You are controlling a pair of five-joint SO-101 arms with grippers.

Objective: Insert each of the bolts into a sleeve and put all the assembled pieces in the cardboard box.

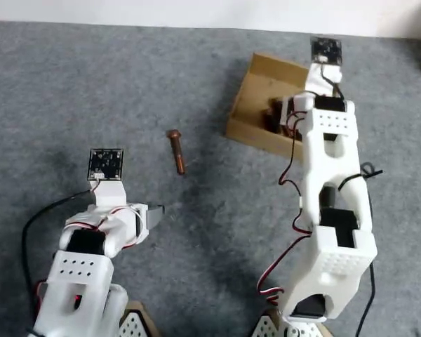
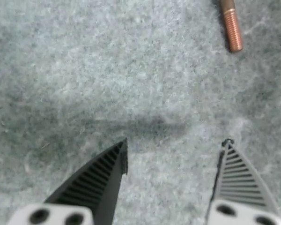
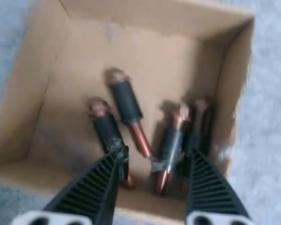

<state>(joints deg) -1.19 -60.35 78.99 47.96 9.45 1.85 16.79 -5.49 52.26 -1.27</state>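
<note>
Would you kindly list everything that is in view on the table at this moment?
Loose bolt: one, copper, lying on the mat outside the box, between the two arms.
Cardboard box: one, brown, open-topped, on the mat under the right arm.
Assembled pieces: four as far as I can tell, copper bolts in black sleeves, lying on the box floor.
Mat: one, grey, covering the table.
Left arm and right arm: two, white, side by side at the near edge.
Left gripper: fingers open, over bare mat short of the loose bolt.
Right gripper: fingers open, above the box.
</note>
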